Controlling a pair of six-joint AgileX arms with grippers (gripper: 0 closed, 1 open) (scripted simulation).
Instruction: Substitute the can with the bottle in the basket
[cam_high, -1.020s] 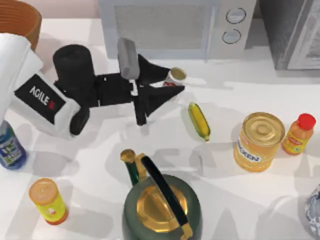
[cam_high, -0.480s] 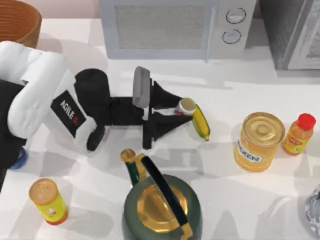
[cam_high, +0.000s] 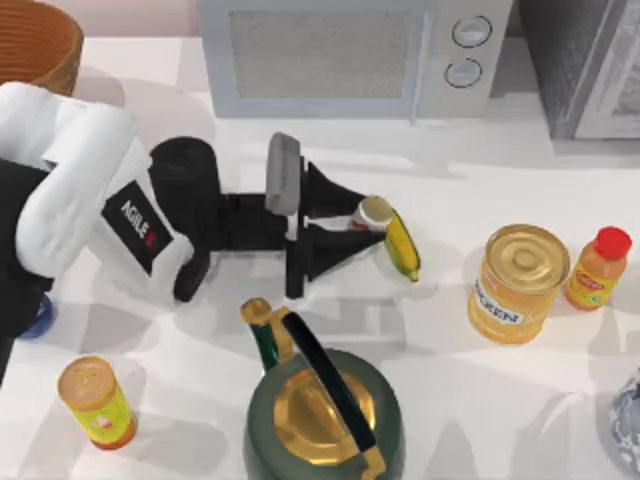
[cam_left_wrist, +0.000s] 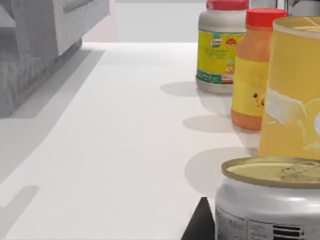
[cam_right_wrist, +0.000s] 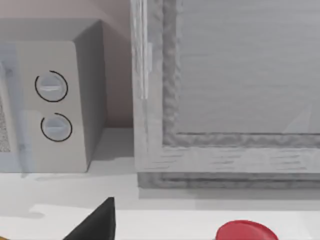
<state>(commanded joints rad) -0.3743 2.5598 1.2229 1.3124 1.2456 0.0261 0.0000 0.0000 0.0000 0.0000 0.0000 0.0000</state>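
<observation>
The can (cam_high: 372, 212) sits near the middle of the table, clamped between the two black fingers of the left gripper (cam_high: 358, 222), which reaches in from the top view's left. Its gold-rimmed top faces up and a strip of red label shows just behind the rim. In the left wrist view the can (cam_left_wrist: 270, 205) stands close to the camera with one dark fingertip (cam_left_wrist: 200, 225) beside its silver wall. Touching or just beside the can on the side away from the arm lies a banana, yellow with a green tip.

The large yellow tin (cam_high: 517, 283) with a gold lid stands farther toward the right, with the orange bottle (cam_high: 597, 267) with a red cap just beside it. The left wrist view also shows a yellow-labelled jar (cam_left_wrist: 222, 47) with a red lid standing beyond them.

In front of the gripper stands a dark green kettle (cam_high: 325, 410) with a gold lid. The yellow-green cylinder (cam_high: 95, 402) with an orange top stands near the table's front left corner. The bottle (cam_high: 38, 320) shows as a sliver of blue at the left edge, mostly hidden under the left arm. The basket (cam_high: 40, 45) is at the far left corner, well apart from the can. A microwave (cam_high: 355, 55) stands along the back.

The right gripper (cam_right_wrist: 95, 222) shows as one dark fingertip in the right wrist view; I cannot tell its state.
</observation>
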